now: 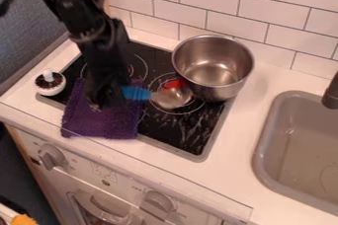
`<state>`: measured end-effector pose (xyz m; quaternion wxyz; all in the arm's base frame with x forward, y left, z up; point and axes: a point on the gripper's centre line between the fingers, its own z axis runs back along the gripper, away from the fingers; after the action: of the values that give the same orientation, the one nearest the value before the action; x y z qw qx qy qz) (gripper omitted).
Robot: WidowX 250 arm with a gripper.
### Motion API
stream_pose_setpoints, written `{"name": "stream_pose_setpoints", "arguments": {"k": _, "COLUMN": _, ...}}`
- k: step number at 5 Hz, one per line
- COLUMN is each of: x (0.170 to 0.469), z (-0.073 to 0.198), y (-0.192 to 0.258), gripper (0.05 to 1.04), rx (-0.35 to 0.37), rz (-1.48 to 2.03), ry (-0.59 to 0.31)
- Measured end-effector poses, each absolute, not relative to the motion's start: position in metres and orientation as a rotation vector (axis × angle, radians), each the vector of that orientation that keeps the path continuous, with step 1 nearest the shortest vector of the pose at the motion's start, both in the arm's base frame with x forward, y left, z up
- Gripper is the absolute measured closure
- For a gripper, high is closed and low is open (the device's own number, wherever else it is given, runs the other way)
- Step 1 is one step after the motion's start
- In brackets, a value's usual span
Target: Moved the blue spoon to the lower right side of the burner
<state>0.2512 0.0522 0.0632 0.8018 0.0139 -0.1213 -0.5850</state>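
Over the left part of the stove and the purple cloth hangs the black gripper (pixel 107 98), low and right at the handle end of the blue spoon. The spoon's blue handle (pixel 137 93) points left and its far end is hidden by the gripper. To the right, the metal bowl of the spoon (pixel 171 97) lies over the middle of the ringed burner (pixel 177 113), just left of the pot. Whether the spoon touches the stove, I cannot tell.
A steel pot (pixel 212 66) stands at the stove's back right. The purple cloth (pixel 99 120) covers its front left. A small white pot with a knob (pixel 50 84) sits at the left edge. Right of the counter is a grey sink (pixel 264 157).
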Motion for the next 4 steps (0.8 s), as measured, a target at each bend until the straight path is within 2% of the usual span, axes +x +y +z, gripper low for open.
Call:
{"name": "stream_pose_setpoints", "arguments": {"k": 2, "x": 0.255, "z": 0.032, "y": 0.046, "gripper": 0.668, "rx": 0.041, "rz": -1.262, "ry": -0.171}}
{"name": "stream_pose_setpoints", "arguments": {"k": 3, "x": 0.257, "z": 0.032, "y": 0.045, "gripper": 0.594, "rx": 0.044, "rz": -1.236, "ry": -0.170}}
{"name": "stream_pose_setpoints", "arguments": {"k": 4, "x": 0.260, "z": 0.033, "y": 0.048, "gripper": 0.269, "rx": 0.105, "rz": -1.144, "ry": -0.182}}
